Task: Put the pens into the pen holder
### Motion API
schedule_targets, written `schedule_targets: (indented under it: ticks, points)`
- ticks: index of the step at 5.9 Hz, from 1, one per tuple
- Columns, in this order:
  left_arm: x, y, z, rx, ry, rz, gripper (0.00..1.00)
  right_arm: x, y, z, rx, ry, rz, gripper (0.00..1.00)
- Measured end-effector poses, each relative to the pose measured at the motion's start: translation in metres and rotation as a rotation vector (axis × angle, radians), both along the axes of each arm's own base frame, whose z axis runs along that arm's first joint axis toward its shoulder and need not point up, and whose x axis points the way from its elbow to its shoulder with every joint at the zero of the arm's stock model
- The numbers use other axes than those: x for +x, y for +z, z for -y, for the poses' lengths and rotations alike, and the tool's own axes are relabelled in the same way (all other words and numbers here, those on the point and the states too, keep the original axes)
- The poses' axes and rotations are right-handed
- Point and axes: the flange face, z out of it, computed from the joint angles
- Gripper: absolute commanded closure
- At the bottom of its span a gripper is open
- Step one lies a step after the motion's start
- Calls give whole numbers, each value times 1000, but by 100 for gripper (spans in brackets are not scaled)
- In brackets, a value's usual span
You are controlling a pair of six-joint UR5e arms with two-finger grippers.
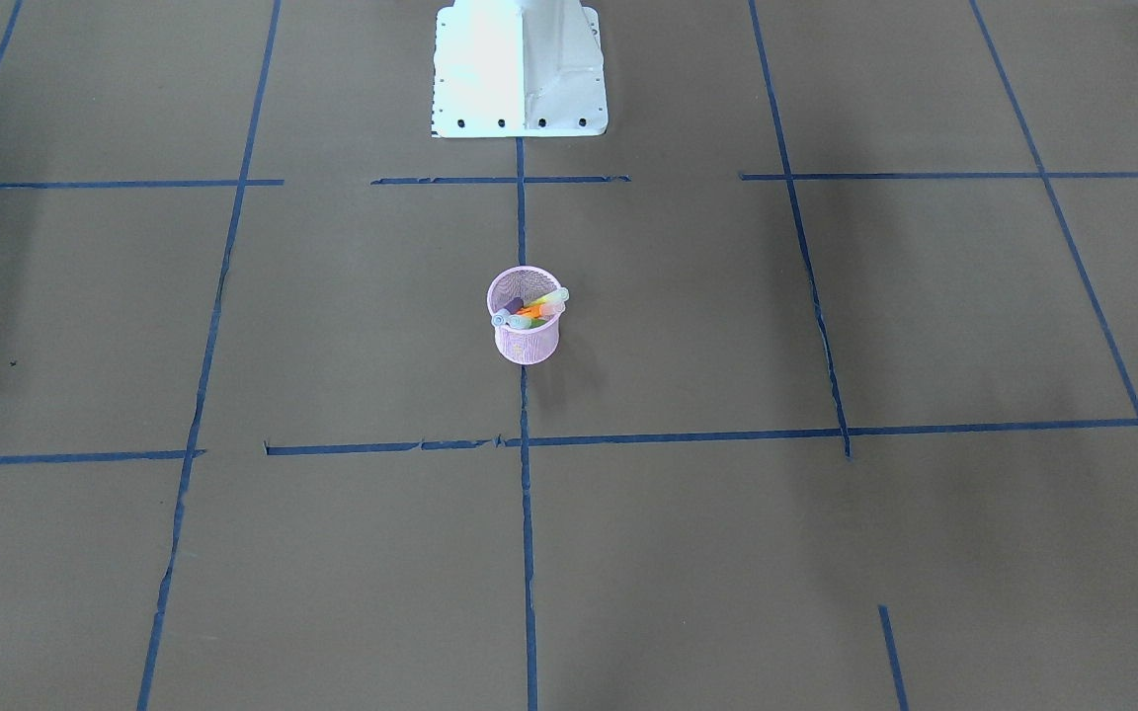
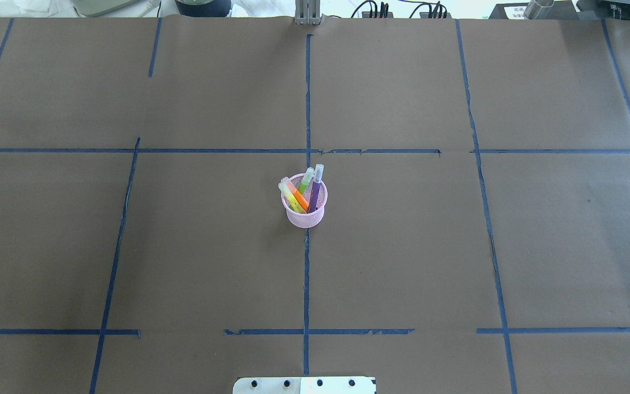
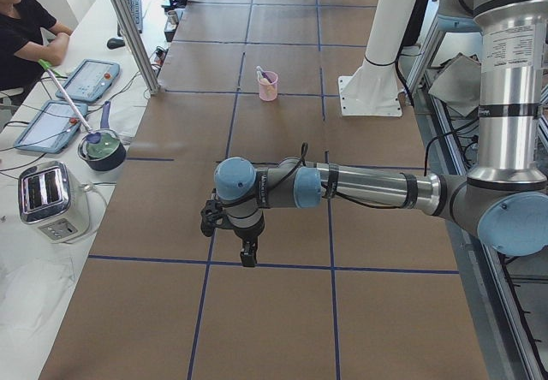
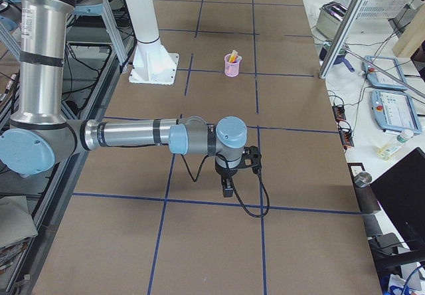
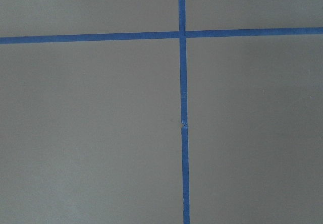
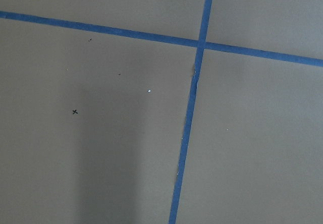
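The pink mesh pen holder (image 2: 305,217) stands upright at the table's middle, on the blue centre line; it also shows in the front view (image 1: 527,344), the left side view (image 3: 268,90) and the right side view (image 4: 232,66). The purple pen (image 2: 315,196), the orange pen (image 2: 297,197) and the green pen (image 2: 305,180) lean inside it, cap ends above the rim. My left gripper (image 3: 247,257) hangs over bare table far from the holder, and so does my right gripper (image 4: 228,189). I cannot tell whether either is open or shut. Both wrist views show only table and tape.
The white robot base plate (image 1: 520,69) sits at the table's robot-side edge. Blue tape lines (image 2: 307,273) grid the brown table. A toaster (image 3: 51,198), a bowl (image 3: 103,149) and tablets (image 3: 88,79) lie on the side bench next to an operator (image 3: 21,33).
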Motion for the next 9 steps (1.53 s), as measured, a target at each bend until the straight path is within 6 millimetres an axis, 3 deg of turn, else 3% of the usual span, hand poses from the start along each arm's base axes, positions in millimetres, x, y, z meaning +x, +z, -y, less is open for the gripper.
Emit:
schedule_targets:
  ticks: [9]
  points:
    - [3, 11, -2, -20, 6, -1, 0, -1, 2, -2, -8, 1, 8, 0]
